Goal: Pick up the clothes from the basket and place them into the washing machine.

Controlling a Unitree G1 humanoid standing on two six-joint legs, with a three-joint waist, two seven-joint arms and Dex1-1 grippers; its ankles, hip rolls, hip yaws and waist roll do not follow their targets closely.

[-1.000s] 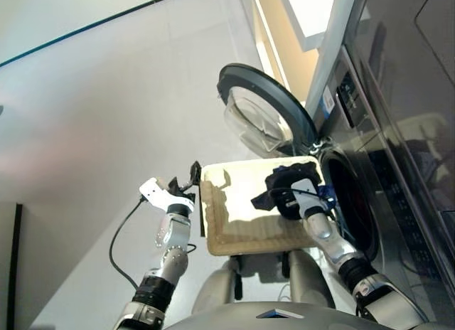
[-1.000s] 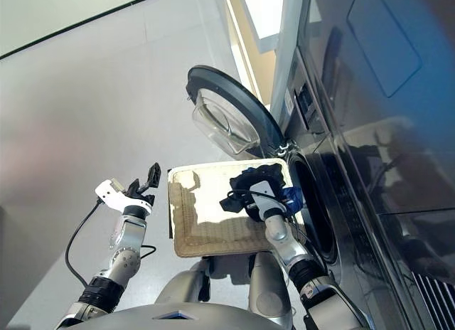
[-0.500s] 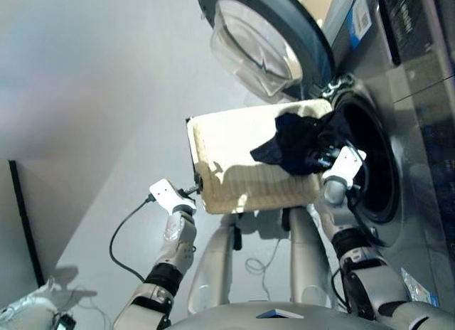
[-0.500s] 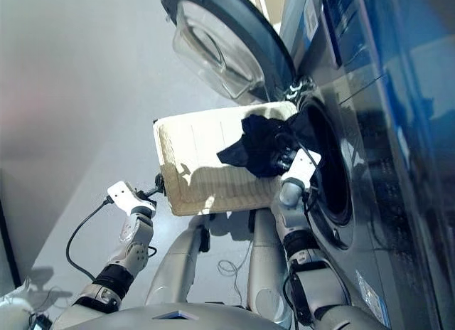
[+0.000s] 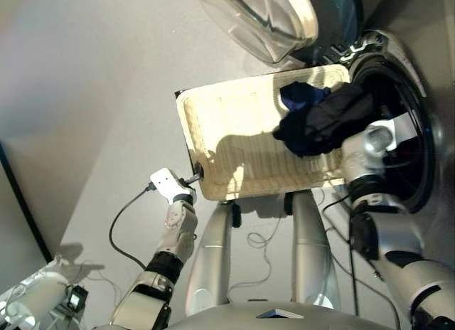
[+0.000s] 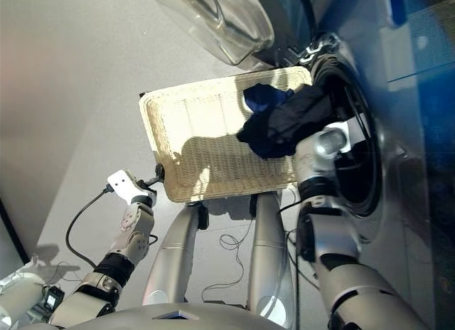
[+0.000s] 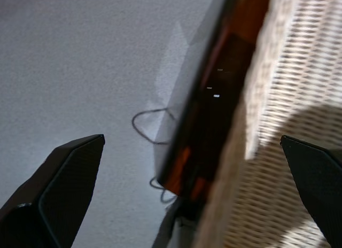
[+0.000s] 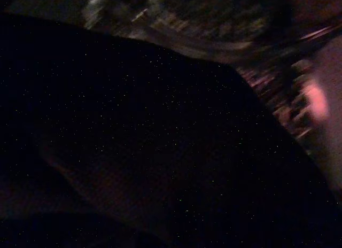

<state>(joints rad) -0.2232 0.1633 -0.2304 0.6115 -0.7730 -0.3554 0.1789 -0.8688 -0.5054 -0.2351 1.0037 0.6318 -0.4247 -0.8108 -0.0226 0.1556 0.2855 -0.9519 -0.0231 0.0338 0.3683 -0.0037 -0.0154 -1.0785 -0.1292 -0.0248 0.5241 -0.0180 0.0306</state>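
The cream woven basket [image 5: 227, 124] sits in front of the washing machine, whose round drum hole [image 5: 409, 95] gapes at the right. A navy garment [image 5: 298, 95] lies in the basket's far right corner. The black garment [image 5: 327, 120] hangs off my right wrist [image 5: 377, 140] at the drum's mouth, trailing back over the basket rim. My right gripper is buried in that cloth, and black fabric [image 8: 133, 141] fills the right wrist view. My left gripper [image 5: 195, 175] is open at the basket's near left corner, straddling the rim [image 7: 278, 71].
The round glass door [image 5: 270, 24] stands swung open above the basket's far edge. A black cable [image 5: 124, 227] loops from my left wrist back to my left forearm. Thin cords [image 5: 263, 237] lie on the floor under the basket.
The camera has tilted down. My right arm has lifted the black garment out of the basket and carried it toward the drum mouth. My left gripper has dropped to the basket's corner.
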